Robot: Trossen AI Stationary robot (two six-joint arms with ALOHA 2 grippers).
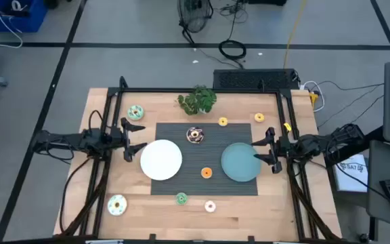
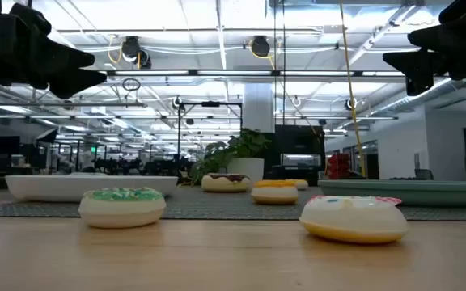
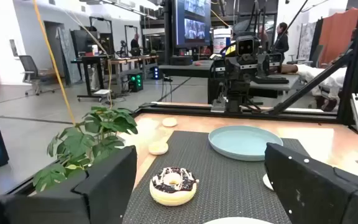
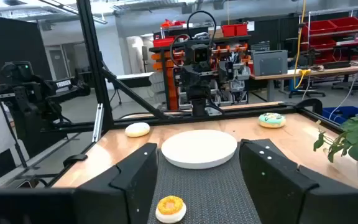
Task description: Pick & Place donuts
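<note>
Eight donuts lie on the table, none held. On the dark ribbed mat (image 1: 175, 186) sit three: a chocolate-iced donut (image 1: 195, 135) between the plant and the plates, an orange donut (image 1: 206, 173) between the two plates, and a green donut (image 1: 181, 198) at the mat's front edge. On the bare wood lie five: a mint donut (image 1: 135, 112) at the back left, a yellow donut (image 1: 223, 122) and another orange-yellow donut (image 1: 259, 118) at the back right, a pale green donut (image 1: 116, 204) at the front left, and a pink donut (image 1: 210, 206) at the front.

Two plates rest on the mat, well apart: a white plate (image 1: 161, 160) on the left and a teal plate (image 1: 241, 163) on the right. One leafy plant (image 1: 197, 100) stands at the mat's back edge.

The left gripper (image 1: 137, 137) hovers just beside the white plate with fingers spread wide and empty; the right gripper (image 1: 263, 152) hangs at the teal plate's outer rim, about half open and empty.

The table (image 1: 296, 203) is light wood inside a black frame. Beyond it lies a large workshop with grey floor, cables, desks, monitors and red bins; a person (image 3: 281, 37) stands far back
</note>
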